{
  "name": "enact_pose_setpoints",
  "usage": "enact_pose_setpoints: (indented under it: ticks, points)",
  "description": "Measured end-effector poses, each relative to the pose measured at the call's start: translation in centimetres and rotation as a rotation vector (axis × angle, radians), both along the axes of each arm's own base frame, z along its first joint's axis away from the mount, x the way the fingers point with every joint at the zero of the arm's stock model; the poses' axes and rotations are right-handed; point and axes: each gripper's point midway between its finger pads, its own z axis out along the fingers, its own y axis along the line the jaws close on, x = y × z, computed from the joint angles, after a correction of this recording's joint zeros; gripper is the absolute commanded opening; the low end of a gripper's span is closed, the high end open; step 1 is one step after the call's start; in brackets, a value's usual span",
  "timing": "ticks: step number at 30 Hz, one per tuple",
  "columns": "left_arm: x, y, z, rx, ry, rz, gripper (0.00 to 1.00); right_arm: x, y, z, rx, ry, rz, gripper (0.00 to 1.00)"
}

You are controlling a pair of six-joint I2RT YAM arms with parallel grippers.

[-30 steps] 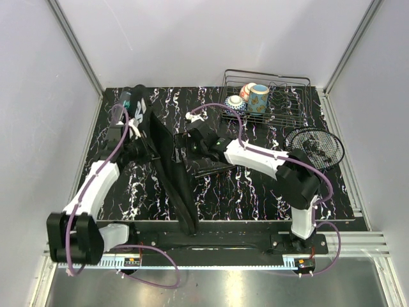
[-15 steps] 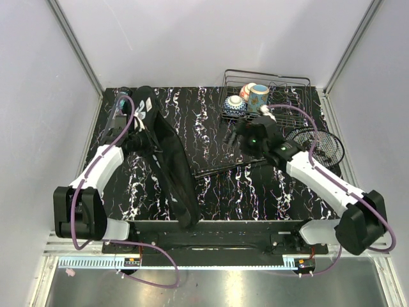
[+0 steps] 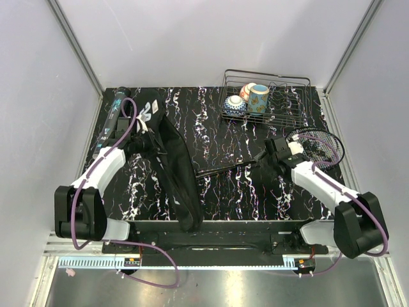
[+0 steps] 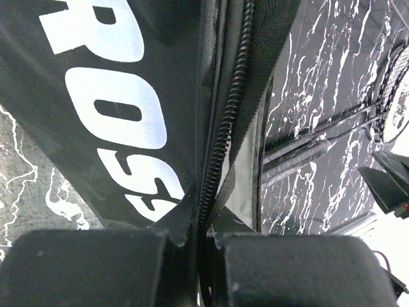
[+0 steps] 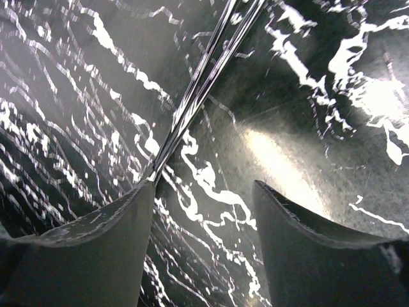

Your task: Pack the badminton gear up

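Note:
The long black bag (image 3: 174, 167) lies lengthwise left of centre; its white letters fill the left wrist view (image 4: 121, 121). My left gripper (image 3: 147, 142) (image 4: 201, 231) is shut on the bag's zipper edge near the middle of its length. The black racket (image 3: 316, 146) lies at the right, its shaft (image 3: 239, 165) running left toward the bag. The grip also shows in the left wrist view (image 4: 297, 152). My right gripper (image 3: 269, 157) (image 5: 204, 208) is open, low over the table, with the thin shaft (image 5: 203, 83) passing by its left finger. The dark tube (image 3: 110, 120) lies at the far left. No shuttlecock is in view.
A wire basket (image 3: 291, 110) with painted cups (image 3: 259, 98) stands at the back right, just behind the racket head. The enclosure walls close in the table on the left, back and right.
My right arm swung from the middle of the table back to the right and now sits over the racket shaft. My left gripper shifted slightly with the bag, uncovering more of the tube.

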Motion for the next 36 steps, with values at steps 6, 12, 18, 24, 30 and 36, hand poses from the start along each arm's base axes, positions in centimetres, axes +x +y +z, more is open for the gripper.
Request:
enact_pose_setpoints:
  ticks: [6,12,18,24,30,36]
  points:
    - [-0.9,-0.4,0.5,-0.02,-0.018,-0.009,0.0,1.5,-1.8,-1.5,-0.031,0.015,-0.137,0.63]
    - [-1.0,-0.6,1.2,-0.034,-0.041,-0.022,0.0,2.9,-1.8,-3.0,-0.02,0.025,-0.213,0.52]
    - [-1.0,-0.8,1.4,-0.041,-0.044,-0.029,0.0,4.1,-1.9,-3.3,-0.032,0.01,-0.242,0.48]
    - [-1.2,-1.0,2.2,-0.044,-0.07,-0.035,0.0,5.3,-2.0,-2.9,-0.031,-0.012,-0.272,0.47]
    - [-1.2,-0.9,2.7,-0.041,-0.088,-0.037,0.0,5.7,-1.9,-3.8,-0.019,0.004,-0.304,0.39]
    - [-1.3,-1.0,2.7,-0.042,-0.087,-0.038,0.0,5.9,-1.9,-4.7,-0.009,0.023,-0.333,0.36]
